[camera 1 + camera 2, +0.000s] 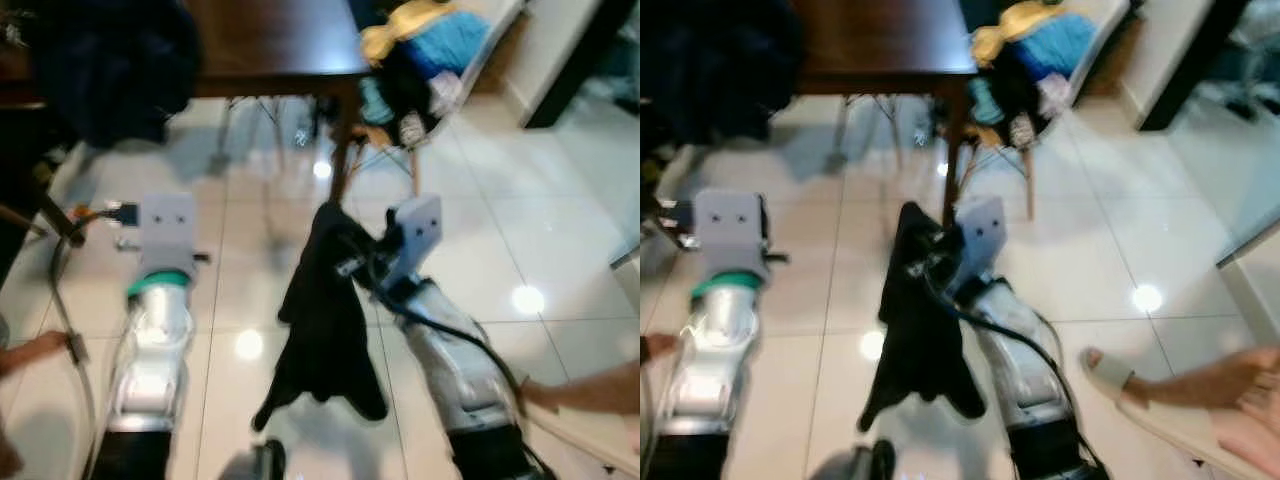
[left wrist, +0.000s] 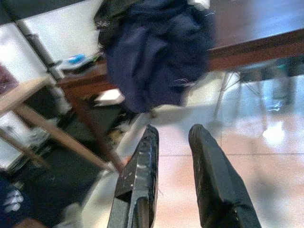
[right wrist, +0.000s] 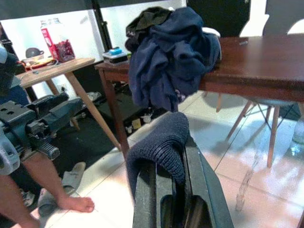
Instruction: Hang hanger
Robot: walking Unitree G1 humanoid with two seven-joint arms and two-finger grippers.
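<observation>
A black knit garment hangs limp from my right gripper, raised over the tiled floor in front of me. In the right wrist view my right gripper is shut on the garment, which is draped over the fingertips. No hanger can be made out inside the cloth. My left arm is held forward on the left. Its gripper is open, with nothing between the two black fingers.
A dark wooden table stands ahead with a heap of navy clothes on its corner. A chair piled with colourful clothes is at the back right. A person's leg shows at right, and a bare foot at left.
</observation>
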